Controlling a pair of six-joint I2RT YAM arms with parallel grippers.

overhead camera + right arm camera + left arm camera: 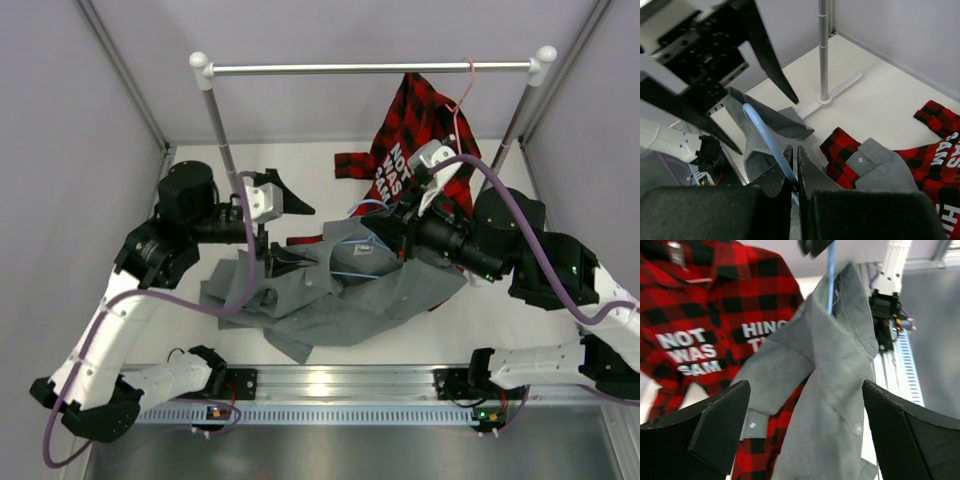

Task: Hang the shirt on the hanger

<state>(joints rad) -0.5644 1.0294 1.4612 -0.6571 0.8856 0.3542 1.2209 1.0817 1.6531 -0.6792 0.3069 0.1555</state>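
The grey shirt (350,310) lies crumpled mid-table, with part of it lifted. My right gripper (392,232) is shut on the thin light-blue hanger (355,273), whose wire runs into the shirt's collar area. In the right wrist view the fingers (782,170) pinch the hanger (765,137) above grey shirt folds (757,150). My left gripper (285,262) is open beside the shirt's left part. In the left wrist view the shirt (830,390) hangs from the hanger (831,275), framed by the wide-spread fingers (715,425), which hold nothing.
A red-and-black plaid shirt (415,140) with white lettering hangs on a pink hanger (468,85) from the rack rail (370,68), and its hem reaches the table behind the grey shirt. Rack posts (222,140) stand at the back left and right. Grey walls enclose the table.
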